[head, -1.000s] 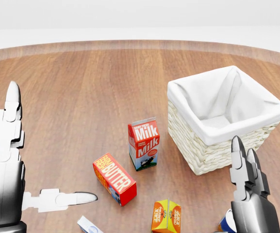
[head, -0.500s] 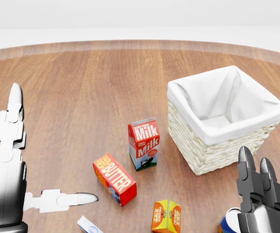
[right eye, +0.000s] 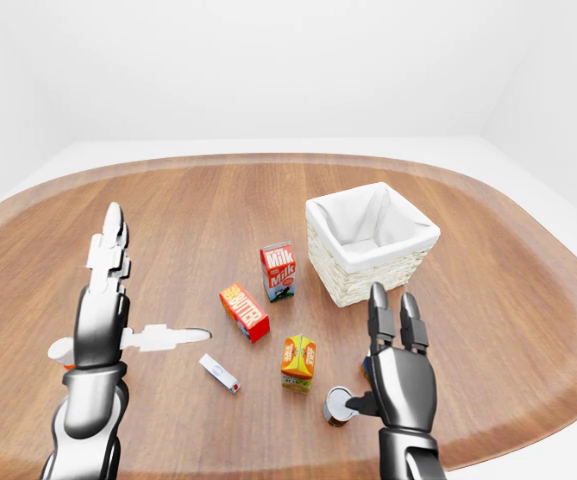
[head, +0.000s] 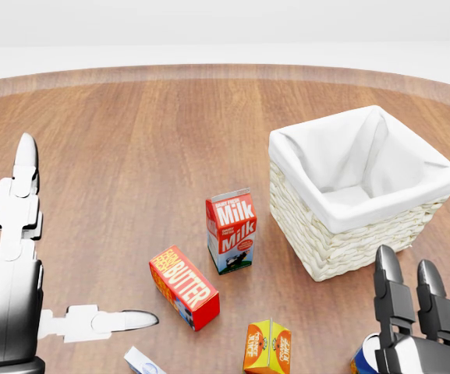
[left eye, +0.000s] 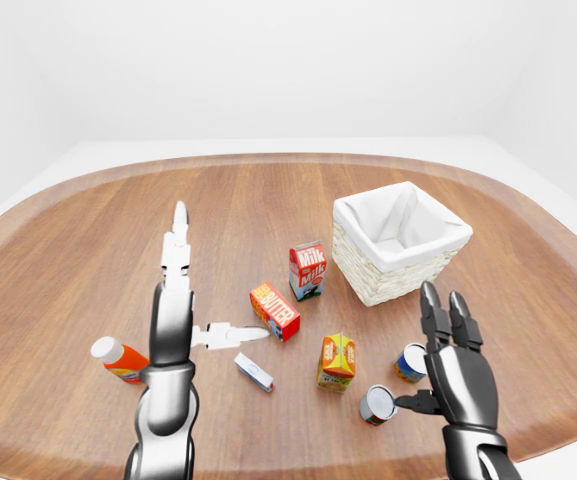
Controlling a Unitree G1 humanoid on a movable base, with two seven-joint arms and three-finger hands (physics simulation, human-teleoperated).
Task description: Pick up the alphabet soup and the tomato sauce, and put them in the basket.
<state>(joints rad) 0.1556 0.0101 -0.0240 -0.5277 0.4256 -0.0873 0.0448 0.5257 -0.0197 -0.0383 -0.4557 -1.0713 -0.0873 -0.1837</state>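
Two cans sit at the lower right of the left-eye view. One with a blue label (left eye: 407, 362) stands upright, probably the alphabet soup. The other (left eye: 377, 404) also stands upright with its silver top showing, probably the tomato sauce. The white-lined wicker basket (left eye: 400, 270) stands above them. My right hand (left eye: 430, 348) is open just right of the cans, thumb pointing at the second can, partly hiding the blue one. My left hand (left eye: 208, 285) is open and empty at the left, fingers up, thumb out toward the butter box.
A milk carton (left eye: 307, 270), a red butter box (left eye: 274, 311), an orange juice carton (left eye: 337, 361), a small white box (left eye: 253, 371) and a red bottle with a white cap (left eye: 118, 360) lie on the round wooden table (left eye: 88, 250).
In the head view my right hand has sunk lower and shifted a little right, beside the blue can. My left hand has dropped slightly. The objects have not moved.
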